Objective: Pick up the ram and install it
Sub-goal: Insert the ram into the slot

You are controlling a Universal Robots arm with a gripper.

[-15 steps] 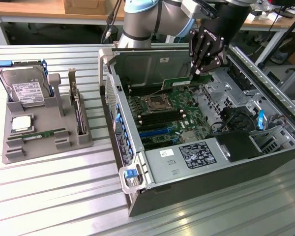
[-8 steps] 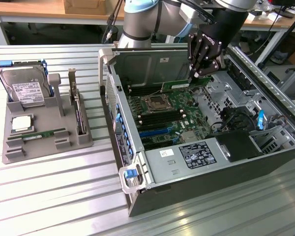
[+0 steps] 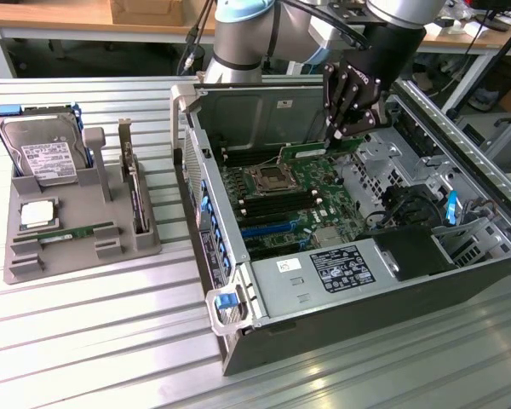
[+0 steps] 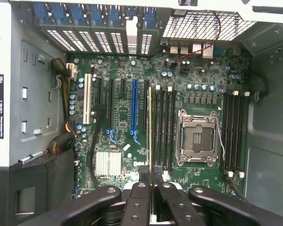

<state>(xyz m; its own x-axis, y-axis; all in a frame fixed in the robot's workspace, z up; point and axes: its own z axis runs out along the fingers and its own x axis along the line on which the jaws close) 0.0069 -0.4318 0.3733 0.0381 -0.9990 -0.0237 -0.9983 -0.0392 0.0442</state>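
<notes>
Exterior view, far left: grey tray sits at 9 o'clock from the open case. A second memory stick lies flat along the tray's 6 o'clock edge, well apart from the arm. Moving right: motherboard flat in the case, processor socket near its middle, black memory slots just beside it. Further right: gripper hangs over the board, fingers drawn in narrow and pinching the ram. The stick juts toward 8 o'clock from the fingertips and looks raised clear of the board, not seated. Wrist view: gripper clamps the ram near its middle. The stick is seen edge-on, its long axis running straight away from the fingers, parallel to the memory slots, between the blue slot and the processor socket. Judgement: stick lined up lengthwise with the slot bank; the gap down to it cannot be told.
</notes>
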